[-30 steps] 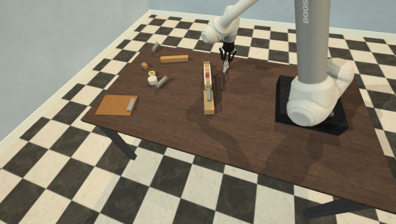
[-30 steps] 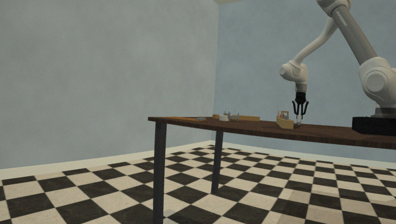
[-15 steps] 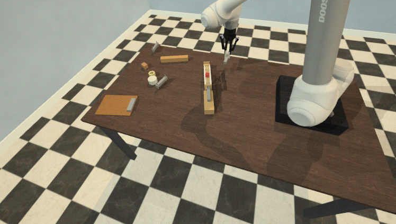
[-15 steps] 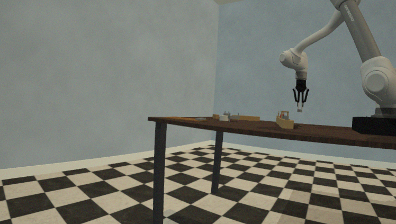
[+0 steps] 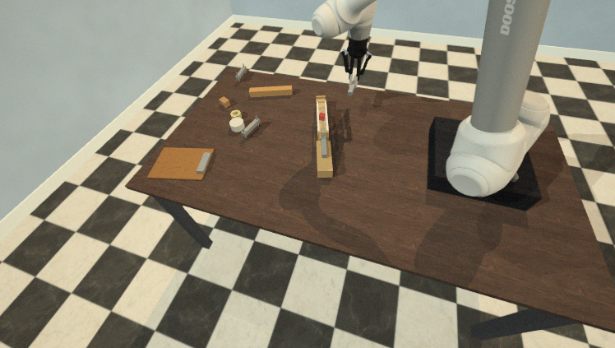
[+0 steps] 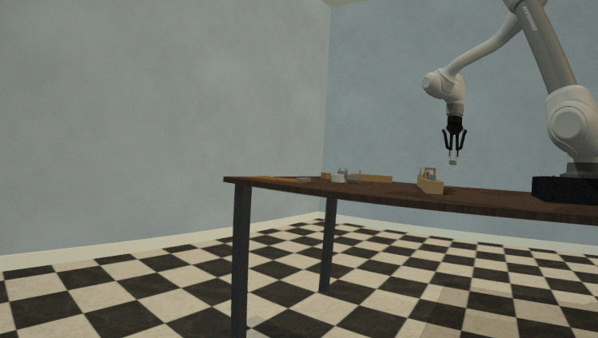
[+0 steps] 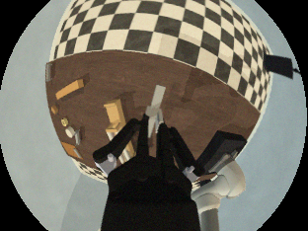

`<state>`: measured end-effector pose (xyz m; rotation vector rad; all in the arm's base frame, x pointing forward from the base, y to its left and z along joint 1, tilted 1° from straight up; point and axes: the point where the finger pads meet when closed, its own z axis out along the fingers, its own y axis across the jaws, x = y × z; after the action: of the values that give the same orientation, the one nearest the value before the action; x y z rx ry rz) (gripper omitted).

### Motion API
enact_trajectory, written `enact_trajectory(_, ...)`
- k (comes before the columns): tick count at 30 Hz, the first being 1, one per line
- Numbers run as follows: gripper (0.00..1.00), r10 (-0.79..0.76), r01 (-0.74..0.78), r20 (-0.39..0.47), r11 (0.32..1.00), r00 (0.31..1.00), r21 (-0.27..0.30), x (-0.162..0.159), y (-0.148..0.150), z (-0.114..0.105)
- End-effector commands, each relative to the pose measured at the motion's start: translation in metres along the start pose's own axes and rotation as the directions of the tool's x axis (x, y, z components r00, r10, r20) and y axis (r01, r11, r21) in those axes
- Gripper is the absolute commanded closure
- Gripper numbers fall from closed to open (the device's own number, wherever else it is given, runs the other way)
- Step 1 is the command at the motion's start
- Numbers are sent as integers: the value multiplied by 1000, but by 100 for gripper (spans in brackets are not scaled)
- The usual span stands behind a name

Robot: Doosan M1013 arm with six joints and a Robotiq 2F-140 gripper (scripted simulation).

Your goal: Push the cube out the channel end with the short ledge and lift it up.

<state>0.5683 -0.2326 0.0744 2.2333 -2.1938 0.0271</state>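
A long wooden channel [image 5: 322, 132] lies on the dark table, running from far to near. The red cube [image 5: 322, 116] sits inside it, toward the far end. A grey bar [image 5: 324, 148] lies in the channel's near half, and the near end is a flat wooden ledge [image 5: 324, 167]. My gripper [image 5: 353, 77] hangs above the table's far edge, to the right of the channel's far end. It is shut on a thin grey stick [image 5: 352, 86] that points straight down and is clear of the table. The gripper [image 6: 453, 151] and channel [image 6: 429, 182] also show in the side view. The wrist view shows the stick [image 7: 157, 103] and the channel [image 7: 115, 119].
Left of the channel lie a wooden bar [image 5: 270, 91], a small wooden block [image 5: 224, 101], a yellow ring [image 5: 235, 113], a white cylinder [image 5: 236, 124] and two grey pieces [image 5: 250, 127] [image 5: 240, 73]. An orange board [image 5: 180, 163] carries a grey bar. The robot base [image 5: 492, 158] stands at the right.
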Motion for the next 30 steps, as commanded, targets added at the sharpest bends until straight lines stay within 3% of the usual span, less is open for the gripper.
enact_trajectory(1,100,0,0,0,1000,1000,0,0,0,0)
enact_trajectory(23,100,-1,1,0,1000,1000,0,-2,-1,0)
enact_trajectory(26,100,-16,16,0,1000,1000,0,-22,-8,0)
enact_trajectory(28,100,-39,39,1,999,999,0,-53,-18,0)
enact_trajectory(30,100,-39,39,1,999,999,0,-53,-18,0)
